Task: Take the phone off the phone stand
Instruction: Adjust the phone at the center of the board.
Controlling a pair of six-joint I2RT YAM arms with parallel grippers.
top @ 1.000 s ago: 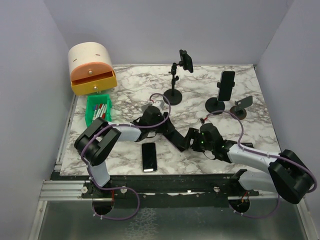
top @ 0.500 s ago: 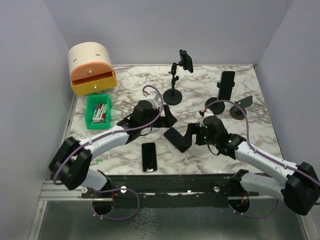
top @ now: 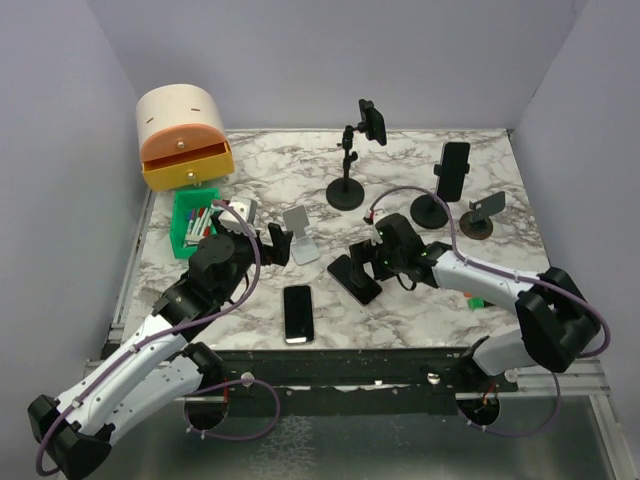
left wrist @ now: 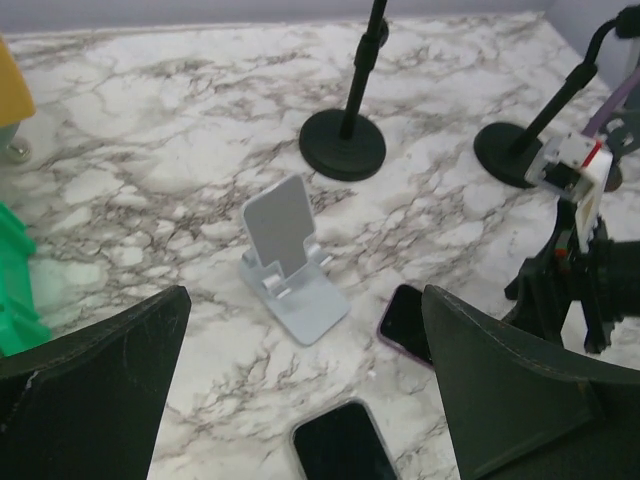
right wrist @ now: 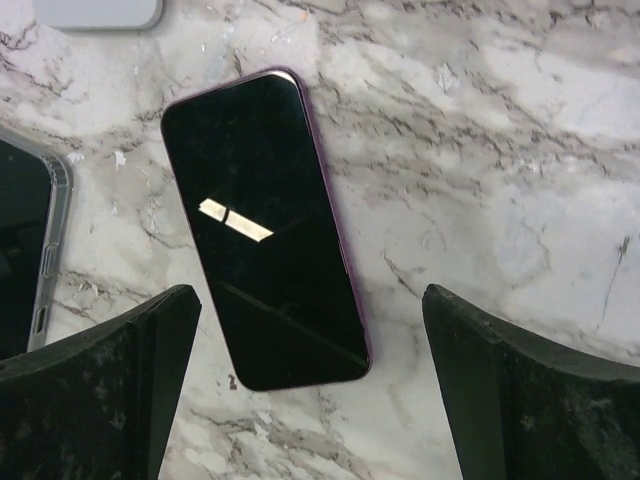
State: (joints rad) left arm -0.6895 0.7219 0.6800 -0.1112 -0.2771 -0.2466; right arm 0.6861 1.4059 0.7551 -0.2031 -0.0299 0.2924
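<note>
Beside the empty stand (left wrist: 290,255), phone (right wrist: 265,230) lies flat, so task isn't done yet; left gripper (top: 272,241) and right gripper (top: 365,258) both gape, holding nothing.

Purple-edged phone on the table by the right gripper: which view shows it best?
Right wrist. The purple-edged phone lies flat, screen up, its whole outline framed between the fingers of the open right gripper. Top external shows it small and dark beside that gripper; left wrist catches only one end.
</note>
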